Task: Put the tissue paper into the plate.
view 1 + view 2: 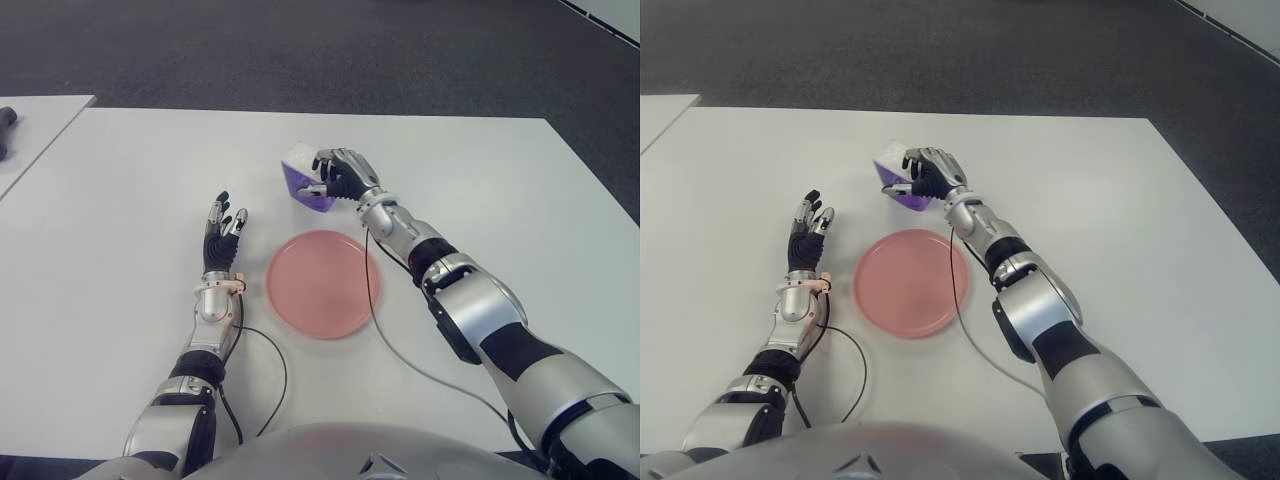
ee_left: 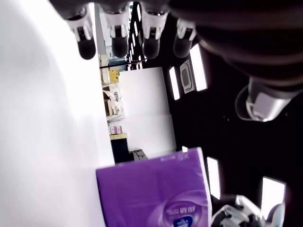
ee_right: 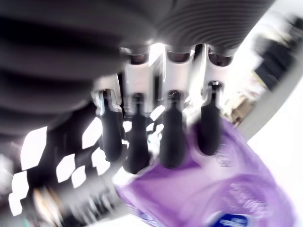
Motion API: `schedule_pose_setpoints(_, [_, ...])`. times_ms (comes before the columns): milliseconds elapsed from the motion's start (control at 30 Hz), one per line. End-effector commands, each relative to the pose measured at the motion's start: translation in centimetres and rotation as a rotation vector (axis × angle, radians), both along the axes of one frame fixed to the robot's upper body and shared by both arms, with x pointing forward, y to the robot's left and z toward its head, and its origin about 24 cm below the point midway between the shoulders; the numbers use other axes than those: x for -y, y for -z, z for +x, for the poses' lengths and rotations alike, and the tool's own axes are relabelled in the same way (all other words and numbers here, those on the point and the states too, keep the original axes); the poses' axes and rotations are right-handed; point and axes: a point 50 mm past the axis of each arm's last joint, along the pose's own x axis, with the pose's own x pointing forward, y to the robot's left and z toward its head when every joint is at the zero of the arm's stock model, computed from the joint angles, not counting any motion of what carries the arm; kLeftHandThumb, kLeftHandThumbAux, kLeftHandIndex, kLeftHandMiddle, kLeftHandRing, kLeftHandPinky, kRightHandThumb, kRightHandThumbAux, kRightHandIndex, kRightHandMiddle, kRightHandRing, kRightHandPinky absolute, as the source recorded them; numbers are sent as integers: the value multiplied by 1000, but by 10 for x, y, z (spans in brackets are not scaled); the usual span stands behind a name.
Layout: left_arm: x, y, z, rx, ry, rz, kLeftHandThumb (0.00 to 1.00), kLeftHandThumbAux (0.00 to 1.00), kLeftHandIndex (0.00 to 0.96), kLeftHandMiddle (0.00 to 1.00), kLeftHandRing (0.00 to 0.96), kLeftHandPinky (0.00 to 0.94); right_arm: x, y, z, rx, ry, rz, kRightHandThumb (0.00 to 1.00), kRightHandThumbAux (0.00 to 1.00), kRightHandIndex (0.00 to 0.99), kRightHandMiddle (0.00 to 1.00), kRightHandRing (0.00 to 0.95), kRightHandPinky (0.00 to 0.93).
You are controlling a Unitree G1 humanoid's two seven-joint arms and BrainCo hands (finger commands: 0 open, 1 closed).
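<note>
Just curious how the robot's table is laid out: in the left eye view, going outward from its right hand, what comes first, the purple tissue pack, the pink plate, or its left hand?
1. Tissue pack: in the right hand's fingers, beyond the plate.
2. Pink plate: nearer the robot, mid-table.
3. Left hand: left of the plate, fingers spread, holding nothing.

I can't read any text for certain; the purple tissue pack (image 2: 156,194) carries a blue logo at its six o'clock edge, lettering illegible.

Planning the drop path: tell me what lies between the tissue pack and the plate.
Nothing: in the left eye view only bare white table separates the purple tissue pack, gripped by the right hand, from the pink plate.
</note>
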Motion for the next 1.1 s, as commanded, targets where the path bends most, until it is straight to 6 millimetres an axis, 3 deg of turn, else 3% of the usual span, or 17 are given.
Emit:
schedule_pose_setpoints(33, [6,30,-25,-139,-10,-14,0,386,0,0,0,0,-11,14,-6,-17,-23,-119,275,242,1,0,0,0])
schedule_pose_setpoints(367, [9,31,-27,-140,-8,-21,0,394,0,0,0,0,-42,9,-12,8,-95,-188,233,255,0,0,0,0])
schedule_pose_setpoints(1100, [12,35,-29,-159,-22,-33,0,404,0,0,0,0,-54,7,-15,-13,-131,-187,208,321,0,0,0,0])
